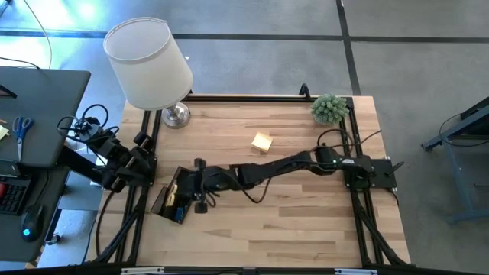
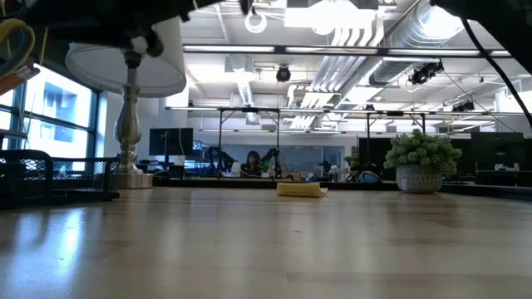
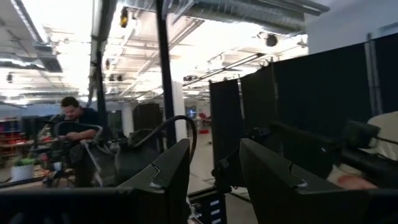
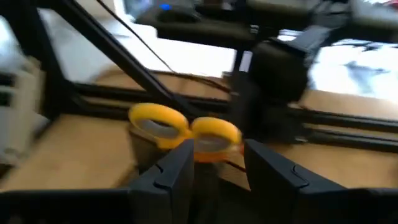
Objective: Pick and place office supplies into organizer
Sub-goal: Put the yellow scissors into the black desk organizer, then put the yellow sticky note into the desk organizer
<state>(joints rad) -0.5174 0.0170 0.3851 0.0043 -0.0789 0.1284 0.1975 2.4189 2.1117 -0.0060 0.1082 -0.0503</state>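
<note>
Jaws of right gripper point(image 4: 214, 165) closed on yellow-handled scissors point(image 4: 185, 127) over organizer point(image 1: 173, 202); rigid, light; grip handles.

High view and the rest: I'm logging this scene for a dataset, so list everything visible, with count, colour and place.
organizer: one, black, left part of table, under the right hand
yellow-handled scissors: one, held over the organizer, handles up
sticky-note pad: one, yellow, table centre, far side
lamp: one, white shade, chrome base, far left corner
plant: one, green, far right corner
blue-handled scissors: one, on the grey side desk left of table
table: one, light wood
person: one, in the room beyond
left hand: open, parked at the table's left edge
right hand: closed on the scissor handles, over the organizer
</note>
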